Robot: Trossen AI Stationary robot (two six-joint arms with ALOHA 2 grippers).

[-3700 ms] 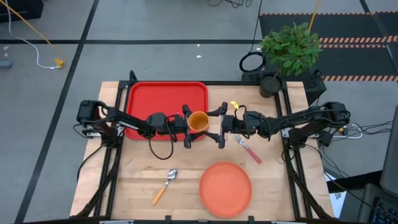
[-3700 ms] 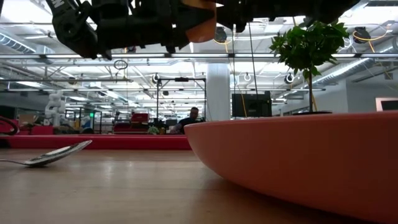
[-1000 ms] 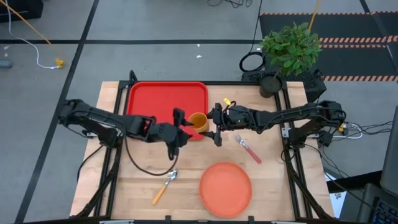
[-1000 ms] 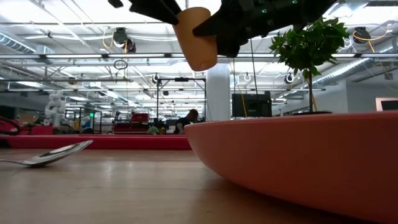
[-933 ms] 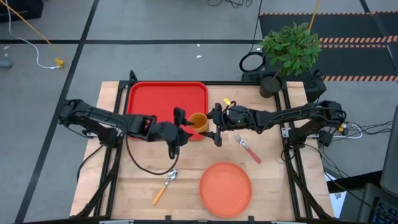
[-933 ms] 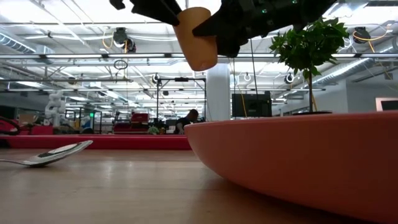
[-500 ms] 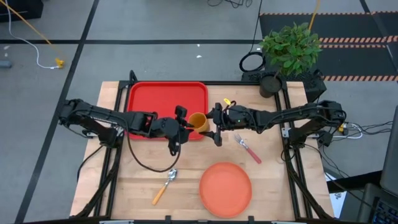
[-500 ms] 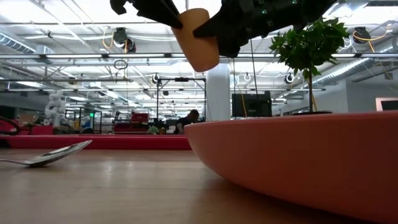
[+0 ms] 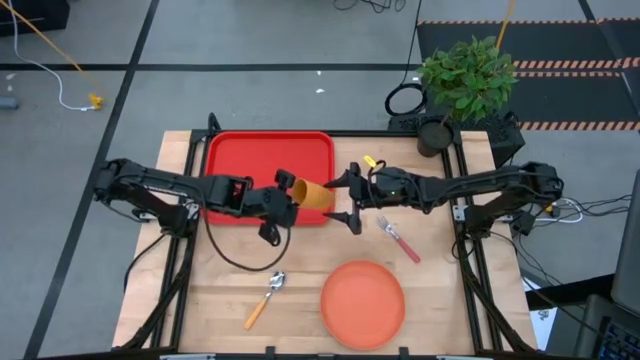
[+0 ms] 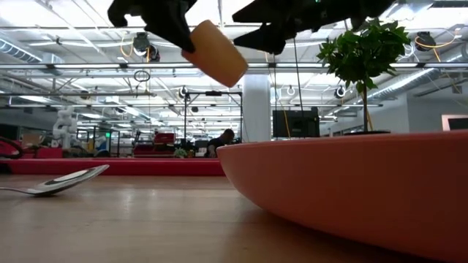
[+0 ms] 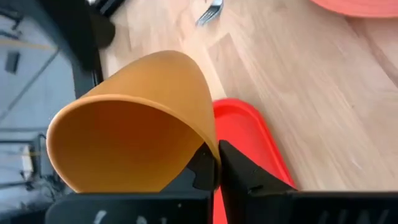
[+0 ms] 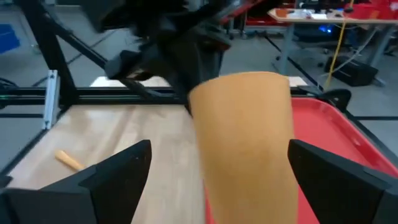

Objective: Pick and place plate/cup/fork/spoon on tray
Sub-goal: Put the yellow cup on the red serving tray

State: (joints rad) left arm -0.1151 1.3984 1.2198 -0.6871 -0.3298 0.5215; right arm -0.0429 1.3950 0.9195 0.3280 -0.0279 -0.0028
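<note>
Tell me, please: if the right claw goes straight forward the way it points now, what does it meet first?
The right claw is open and points at the cup, held tilted by the left claw over the tray's edge. It would probably meet the cup first; the exact gap is unclear.

A yellow-orange cup [image 9: 316, 195] is seen at the centre of the high view against a bright red tray [image 9: 240, 160], with both dark, nearly black arms to either side. On the pale wood table [image 9: 450, 300], an orange-salmon plate [image 9: 362, 301] is shown at lower centre, an orange-handled silver spoon [image 9: 265, 297] to its left, and a pink-red-handled fork [image 9: 399, 240] right of centre. A green-leaved plant [image 9: 467, 72] in a dark pot is seen at upper right, beside orange-and-black striped floor markings.
</note>
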